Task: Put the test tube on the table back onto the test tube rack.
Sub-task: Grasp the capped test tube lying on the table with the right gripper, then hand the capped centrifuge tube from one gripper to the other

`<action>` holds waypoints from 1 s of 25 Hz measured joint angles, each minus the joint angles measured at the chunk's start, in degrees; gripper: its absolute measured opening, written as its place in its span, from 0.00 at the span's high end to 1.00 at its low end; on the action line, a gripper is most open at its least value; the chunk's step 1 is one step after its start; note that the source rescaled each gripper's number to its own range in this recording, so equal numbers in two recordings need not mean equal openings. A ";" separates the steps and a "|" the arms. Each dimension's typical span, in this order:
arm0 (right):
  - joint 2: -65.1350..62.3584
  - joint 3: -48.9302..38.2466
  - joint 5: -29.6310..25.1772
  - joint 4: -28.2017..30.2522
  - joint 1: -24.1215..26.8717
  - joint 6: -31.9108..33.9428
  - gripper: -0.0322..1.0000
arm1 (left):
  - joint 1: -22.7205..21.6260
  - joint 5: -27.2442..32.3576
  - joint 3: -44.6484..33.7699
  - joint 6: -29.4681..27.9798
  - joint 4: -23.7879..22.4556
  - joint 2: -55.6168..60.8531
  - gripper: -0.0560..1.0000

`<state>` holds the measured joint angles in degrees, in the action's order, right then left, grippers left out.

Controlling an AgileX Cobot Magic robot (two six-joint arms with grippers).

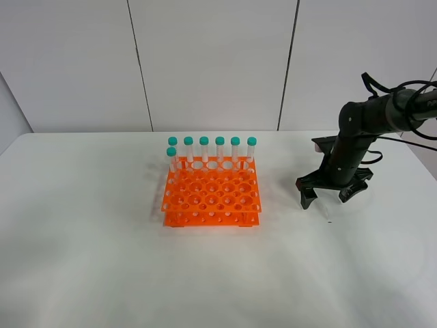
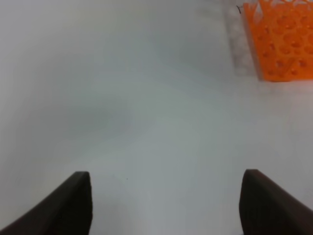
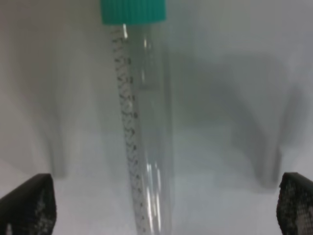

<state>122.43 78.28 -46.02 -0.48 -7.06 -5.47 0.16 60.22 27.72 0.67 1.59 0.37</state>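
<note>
Black fingertips (image 3: 29,203) of the right gripper (image 3: 161,205) frame the right wrist view, spread wide apart with nothing yet pinched. Between them, lying flat on the table (image 1: 102,260), is the test tube (image 3: 146,122). Its teal cap (image 3: 133,11) points away from the wrist and its body narrows toward the wrist. From the high camera the tube is barely visible, a faint clear sliver under the open jaws.

Relative to this gripper, the test tube rack (image 1: 212,195) stands well apart toward the robot's left. Seven capped tubes (image 1: 212,147) stand upright along its far side, and most holes are free. The left gripper (image 2: 166,205) hangs with its jaws apart over bare table, with a corner of the rack ahead of it and off to one side.

The tube looks light and stiff, but smooth and round, so it would likely roll or squirt out under an off-centre pinch. My judgement is that a grip squarely across the barrel, close below the cap, would be best. That would leave the tapered end free to enter a hole, though the tube must be tipped upright first.

A column of dark graduation marks runs along the barrel, too blurred to read. No brand or label shows.
</note>
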 joint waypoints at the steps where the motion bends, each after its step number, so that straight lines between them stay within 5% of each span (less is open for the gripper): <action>1: 0.15 0.00 0.13 0.00 0.00 0.00 0.02 | 0.00 0.00 0.00 0.00 0.00 0.00 0.11; 7: 1.29 0.00 0.26 0.48 0.00 0.20 0.03 | 0.00 0.00 0.00 0.00 0.00 0.00 0.11; 10: 1.33 0.00 0.39 0.48 0.00 0.24 0.16 | 0.00 0.00 0.00 0.00 0.00 0.00 0.11; 13: 1.33 0.00 0.39 0.48 0.00 0.24 0.55 | 0.00 0.00 0.00 0.00 0.00 0.00 0.11; 15: 1.33 0.00 0.39 0.48 0.00 0.24 0.95 | 0.00 0.00 0.00 0.00 0.00 0.00 0.11; 25: -1.88 0.00 -0.50 0.48 0.00 -1.44 0.96 | 0.00 0.00 0.00 0.00 0.00 0.00 0.11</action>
<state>120.55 78.28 -46.52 0.00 -7.06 -6.92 0.16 60.22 27.72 0.67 1.59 0.37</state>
